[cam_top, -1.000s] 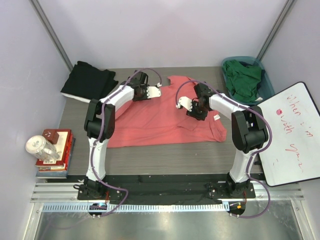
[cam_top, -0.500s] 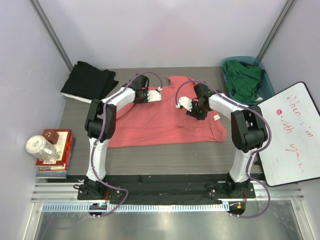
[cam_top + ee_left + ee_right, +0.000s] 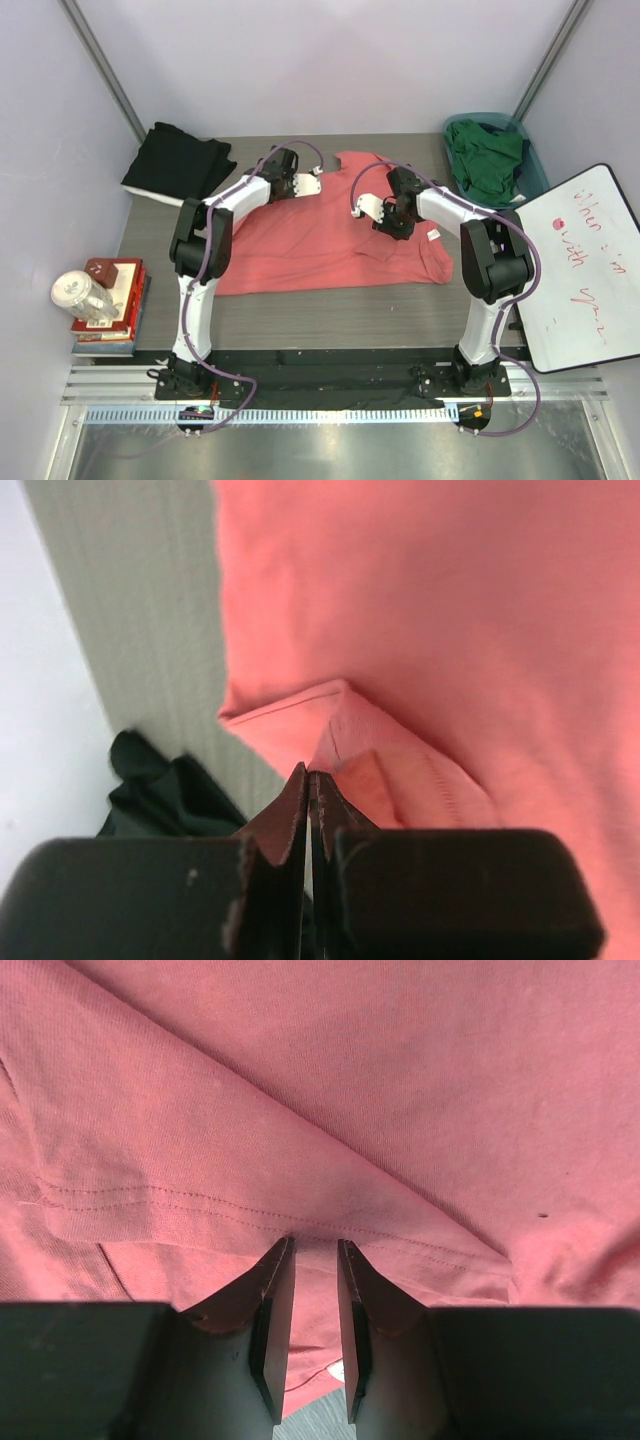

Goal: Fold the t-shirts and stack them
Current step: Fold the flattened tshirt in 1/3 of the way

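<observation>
The coral-pink t-shirt (image 3: 320,245) lies spread on the table, its white tag (image 3: 434,235) at the right. My left gripper (image 3: 308,182) is at its far left hem corner. In the left wrist view the jaws (image 3: 310,773) are shut on a raised fold of the bottom hem. My right gripper (image 3: 388,225) is on the shirt's right side. Its jaws (image 3: 313,1243) stand a narrow gap apart, tips on a stitched hem (image 3: 200,1205). The black t-shirt (image 3: 175,160) lies at the far left corner. The dark green t-shirt (image 3: 487,160) sits in the teal basket (image 3: 537,170).
A stack of books with a jar (image 3: 105,295) stands off the table's left edge. A whiteboard (image 3: 585,265) leans at the right. The table (image 3: 330,310) shows bare grey wood in front of the shirt.
My left gripper has shifted slightly at the shirt's far left hem corner. The right gripper has barely moved.
</observation>
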`<action>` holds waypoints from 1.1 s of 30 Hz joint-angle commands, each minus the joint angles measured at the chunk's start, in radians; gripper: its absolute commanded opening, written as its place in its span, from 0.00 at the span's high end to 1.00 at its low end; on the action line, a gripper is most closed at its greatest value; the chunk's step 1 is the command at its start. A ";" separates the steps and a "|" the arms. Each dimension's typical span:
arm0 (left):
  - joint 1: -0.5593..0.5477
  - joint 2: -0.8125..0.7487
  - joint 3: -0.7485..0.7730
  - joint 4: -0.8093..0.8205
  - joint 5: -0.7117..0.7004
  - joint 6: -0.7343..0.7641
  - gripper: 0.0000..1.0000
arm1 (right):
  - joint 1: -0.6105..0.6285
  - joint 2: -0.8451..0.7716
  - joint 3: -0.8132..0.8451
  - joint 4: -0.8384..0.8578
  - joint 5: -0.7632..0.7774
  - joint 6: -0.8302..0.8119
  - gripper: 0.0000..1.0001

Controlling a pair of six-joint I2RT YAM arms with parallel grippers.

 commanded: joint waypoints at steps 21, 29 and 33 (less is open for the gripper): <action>0.084 0.105 0.016 0.479 -0.369 0.165 0.82 | 0.007 0.013 0.049 0.011 -0.004 0.030 0.70; 0.101 0.146 0.045 0.613 -0.458 0.185 0.47 | 0.010 0.019 0.044 0.011 -0.002 0.032 0.70; 0.112 0.191 0.074 0.717 -0.515 0.222 0.46 | 0.015 0.020 0.043 0.010 -0.002 0.033 0.70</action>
